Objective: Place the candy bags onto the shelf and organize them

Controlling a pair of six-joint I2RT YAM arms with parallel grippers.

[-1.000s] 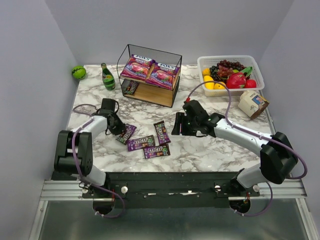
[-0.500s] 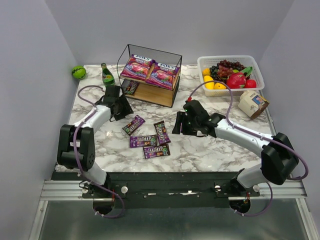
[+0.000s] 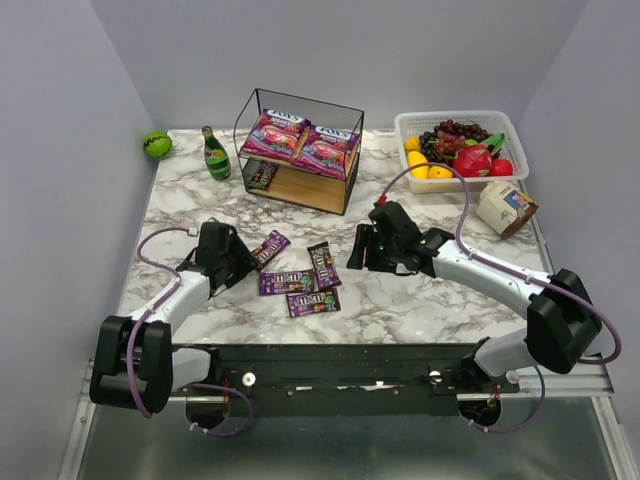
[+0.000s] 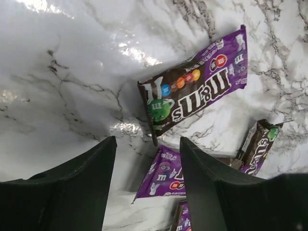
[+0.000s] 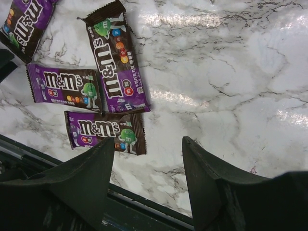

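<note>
Pink-purple FOX'S bags point(image 3: 325, 152), two of them, lie flat and side by side on the top board of the shelf point(image 3: 310, 190). It is a black wire frame with two wooden boards. Seen from above with the arms' bases at 6 o'clock, it stands at 12 o'clock on the marble table point(image 3: 420, 310). One dark M&M's packet point(image 3: 262, 175) lies at the 9 o'clock end of the lower board.

Four more packets point(image 3: 285, 283) lie loose and close together on the table, at 6 o'clock from the shelf. One lies tilted at 10 o'clock of the group and one runs lengthwise at 2 o'clock. Two lie level toward 6 o'clock, one just behind the other.

The left gripper point(image 3: 240, 264) sits low at 9 o'clock of the group, just beside the tilted packet. Its wrist camera shows the jaws apart and gripping nothing. The right gripper point(image 3: 355, 255) hangs at 3 o'clock of the group, near the lengthwise packet, its jaws also parted and empty.

A green bottle point(image 3: 215, 155) stands just at 9 o'clock of the shelf, with a green ball point(image 3: 156, 144) beyond it in the far corner. A white basket point(image 3: 455, 115) of fruit sits at 3 o'clock of the shelf. A beige carton point(image 3: 505, 207) lies at 5 o'clock of the basket.
</note>
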